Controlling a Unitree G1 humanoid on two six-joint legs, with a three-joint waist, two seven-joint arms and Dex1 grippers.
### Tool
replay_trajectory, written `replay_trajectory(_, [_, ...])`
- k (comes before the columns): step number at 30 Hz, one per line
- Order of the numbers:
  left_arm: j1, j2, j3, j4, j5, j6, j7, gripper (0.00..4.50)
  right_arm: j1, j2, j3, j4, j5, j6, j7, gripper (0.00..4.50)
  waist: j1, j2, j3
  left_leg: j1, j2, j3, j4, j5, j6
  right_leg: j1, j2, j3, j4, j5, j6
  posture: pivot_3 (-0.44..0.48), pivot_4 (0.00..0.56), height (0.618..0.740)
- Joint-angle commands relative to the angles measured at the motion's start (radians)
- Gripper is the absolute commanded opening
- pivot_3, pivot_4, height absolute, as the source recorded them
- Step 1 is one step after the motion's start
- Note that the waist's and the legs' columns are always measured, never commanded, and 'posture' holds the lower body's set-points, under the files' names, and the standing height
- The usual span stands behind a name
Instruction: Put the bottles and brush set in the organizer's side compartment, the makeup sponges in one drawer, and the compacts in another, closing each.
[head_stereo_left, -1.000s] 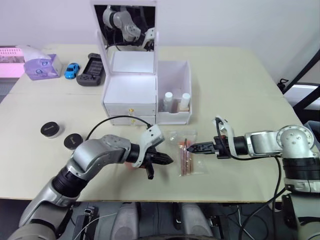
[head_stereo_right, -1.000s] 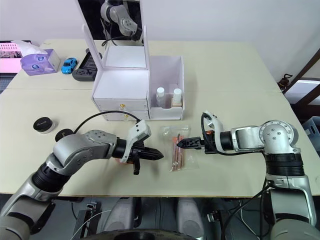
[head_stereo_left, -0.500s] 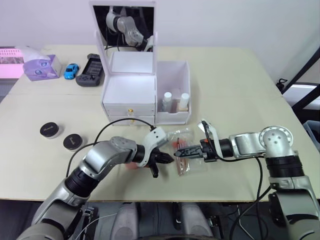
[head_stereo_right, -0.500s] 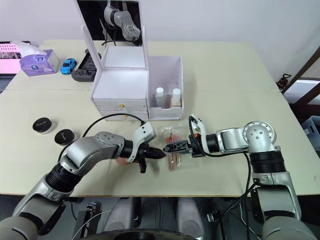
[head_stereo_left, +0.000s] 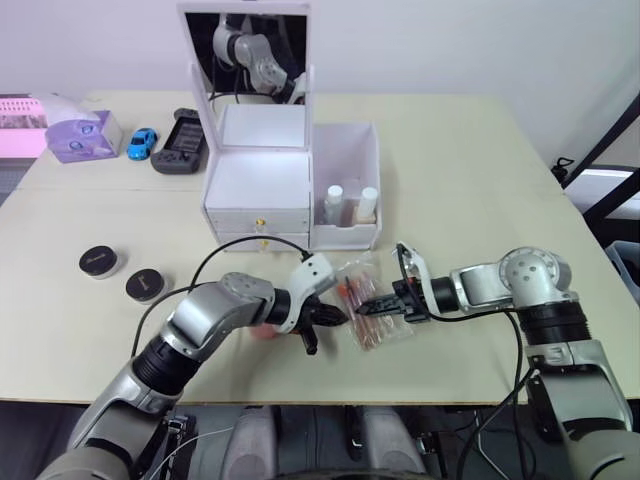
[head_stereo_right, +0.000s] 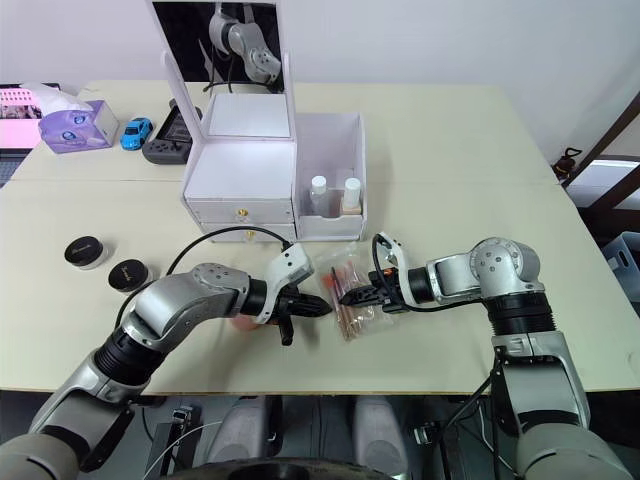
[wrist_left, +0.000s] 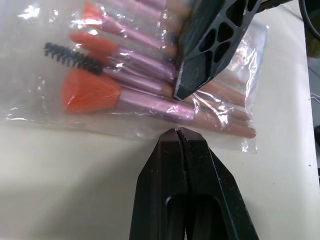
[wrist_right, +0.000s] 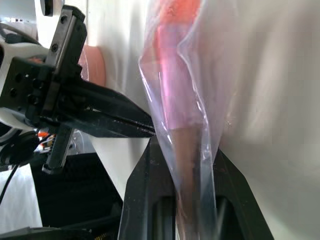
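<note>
The brush set (head_stereo_left: 366, 312), pink brushes in a clear bag, lies on the table in front of the white organizer (head_stereo_left: 258, 185). My right gripper (head_stereo_left: 368, 308) is shut on the bag's right side, and the bag (wrist_right: 176, 115) runs up between its fingers. My left gripper (head_stereo_left: 338, 319) is shut, its tip (wrist_left: 177, 133) just off the bag's near edge. Two bottles (head_stereo_left: 335, 204) stand in the side compartment (head_stereo_left: 350, 150). Two black compacts (head_stereo_left: 100, 260) (head_stereo_left: 146, 284) lie at the left. A pink sponge (head_stereo_left: 262, 331) is partly hidden behind my left gripper.
The organizer's mirror lid (head_stereo_left: 248, 50) stands open and both drawers (head_stereo_left: 262, 222) are shut. A purple tissue pack (head_stereo_left: 84, 133), a blue toy car (head_stereo_left: 143, 141) and a black controller (head_stereo_left: 180, 143) sit at the back left.
My right gripper moved left onto the bag and closed on it, rumpling its right side. My left arm edged towards the bag and stayed shut.
</note>
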Motion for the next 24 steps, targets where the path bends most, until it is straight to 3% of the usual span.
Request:
replay_trajectory(1, [0.020, -0.018, 0.044, -0.003, -0.014, -0.007, -0.003, 0.00, 0.029, -0.032, -0.018, -0.045, -0.021, 0.006, 0.039, 0.05, 0.000, 0.000, 0.000, 0.000, 0.000, 0.000, 0.000, 0.000, 0.000, 0.000, 0.000, 0.000, 0.000, 0.000, 0.000, 0.000, 0.150, 0.729])
replay_trajectory(7, [0.056, -0.052, 0.163, -0.057, -0.106, 0.025, -0.017, 0.00, 0.088, -0.105, -0.103, -0.267, 0.018, -0.002, 0.100, 0.05, 0.003, 0.000, 0.000, -0.002, 0.000, 0.000, 0.001, 0.000, 0.000, 0.000, -0.001, 0.000, -0.001, 0.000, 0.000, 0.000, 0.150, 0.729])
replay_trajectory(10, [0.095, -0.018, 0.264, -0.156, -0.215, 0.078, -0.048, 0.00, 0.122, -0.108, -0.233, -0.477, 0.067, -0.113, 0.112, 0.05, -0.004, 0.001, 0.001, -0.002, 0.000, 0.000, 0.000, -0.001, 0.001, -0.002, -0.001, 0.000, -0.001, -0.001, 0.001, 0.000, 0.150, 0.729])
replay_trajectory(15, [0.117, 0.039, 0.473, -0.243, -0.340, 0.006, -0.099, 0.00, 0.110, -0.116, -0.364, -0.679, 0.104, -0.347, 0.227, 0.05, 0.000, 0.002, 0.002, -0.001, 0.001, -0.001, -0.001, -0.002, 0.003, -0.002, 0.002, 0.000, -0.001, -0.003, 0.005, 0.000, 0.150, 0.729])
replay_trajectory(18, [0.049, 0.063, 0.641, -0.211, -0.498, 0.050, -0.071, 0.00, -0.036, -0.074, -0.365, -0.608, 0.027, -0.516, 0.210, 0.05, -0.002, 0.002, 0.003, -0.001, 0.000, -0.001, 0.000, -0.002, 0.002, -0.001, 0.001, 0.000, -0.001, -0.003, 0.005, 0.000, 0.150, 0.729])
replay_trajectory(22, [-0.021, 0.115, 0.754, -0.190, -0.583, 0.050, -0.009, 0.00, -0.254, -0.128, -0.127, -0.409, -0.304, -0.812, 0.400, 0.05, -0.006, 0.005, 0.005, 0.001, -0.001, -0.001, 0.002, -0.002, 0.002, -0.001, 0.000, 0.000, -0.004, -0.002, 0.003, 0.000, 0.150, 0.729])
replay_trajectory(24, [-0.037, 0.119, 0.787, -0.177, -0.641, 0.061, 0.025, 0.00, -0.342, -0.108, -0.057, -0.266, -0.389, -0.899, 0.470, 0.05, -0.005, 0.004, 0.004, 0.001, -0.001, -0.001, 0.001, -0.002, 0.002, 0.000, 0.000, 0.000, -0.004, -0.002, 0.003, 0.000, 0.150, 0.729])
